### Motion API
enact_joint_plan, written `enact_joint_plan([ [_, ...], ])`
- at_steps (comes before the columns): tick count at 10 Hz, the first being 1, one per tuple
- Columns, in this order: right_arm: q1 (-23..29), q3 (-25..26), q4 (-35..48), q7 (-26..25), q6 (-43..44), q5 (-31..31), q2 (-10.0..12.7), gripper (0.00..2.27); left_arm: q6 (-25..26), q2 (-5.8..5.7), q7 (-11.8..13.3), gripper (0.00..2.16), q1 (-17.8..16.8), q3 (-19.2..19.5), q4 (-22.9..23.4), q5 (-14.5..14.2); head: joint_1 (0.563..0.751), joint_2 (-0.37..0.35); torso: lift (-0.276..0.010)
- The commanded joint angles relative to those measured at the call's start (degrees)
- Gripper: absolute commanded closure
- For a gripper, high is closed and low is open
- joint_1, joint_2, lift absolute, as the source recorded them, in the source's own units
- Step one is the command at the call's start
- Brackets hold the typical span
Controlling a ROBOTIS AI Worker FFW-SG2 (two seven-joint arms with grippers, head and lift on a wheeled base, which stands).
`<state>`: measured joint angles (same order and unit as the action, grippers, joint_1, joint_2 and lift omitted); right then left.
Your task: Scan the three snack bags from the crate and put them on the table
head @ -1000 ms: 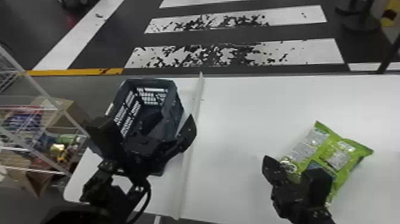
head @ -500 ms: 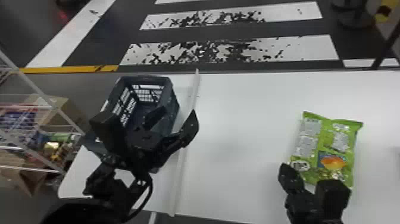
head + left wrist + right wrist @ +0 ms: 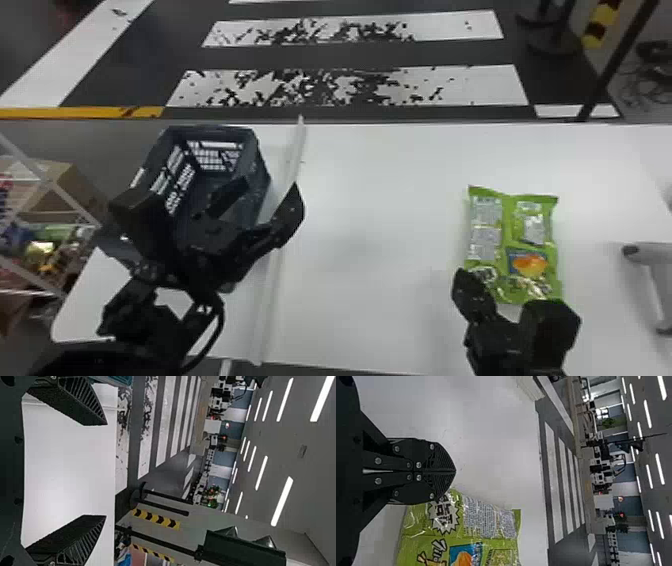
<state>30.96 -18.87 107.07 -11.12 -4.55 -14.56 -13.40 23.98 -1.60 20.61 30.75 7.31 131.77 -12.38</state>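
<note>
In the head view, find the open-topped dark crate (image 3: 212, 132), partly masked by the left gripper (image 3: 260, 207), with fingers spread wide; cannot tell the full contents. Well to the right of the crate, find one green snack bag (image 3: 510, 245) lying flat on the white table (image 3: 375, 275), with the right gripper (image 3: 465, 285) at its near edge. Find a handheld scanner (image 3: 654, 255) even farther right of the crate. In the right wrist view, see fingertips closed together, overlapping the printed snack bag; in the left wrist view, see ceiling lights (image 3: 282, 501).
</note>
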Motion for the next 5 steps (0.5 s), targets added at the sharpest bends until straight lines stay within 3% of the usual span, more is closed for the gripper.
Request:
enact_joint_plan([
  [1, 0.9, 3.2, 5.4, 0.9, -0.2, -1.3, -0.5, 2.25, -0.3, 0.02, 0.0, 0.03, 0.0, 0.1, 0.1, -0.1, 0.695, 0.11, -0.094],
  [3, -3.5, 7.9, 5.4, 5.4, 1.2, -2.8, -0.4, 2.25, 0.1, 0.37, 0.2, 0.03, 0.2, -0.1, 0.3, -0.1, 0.695, 0.081, -0.094],
  [5, -10.3, 8.6, -3.1, 6.1, 1.6, -3.0, -0.3, 2.25, 0.2, 0.55, 0.2, 0.03, 1.0, 0.3, 1.2, -0.1, 0.695, 0.041, -0.094],
])
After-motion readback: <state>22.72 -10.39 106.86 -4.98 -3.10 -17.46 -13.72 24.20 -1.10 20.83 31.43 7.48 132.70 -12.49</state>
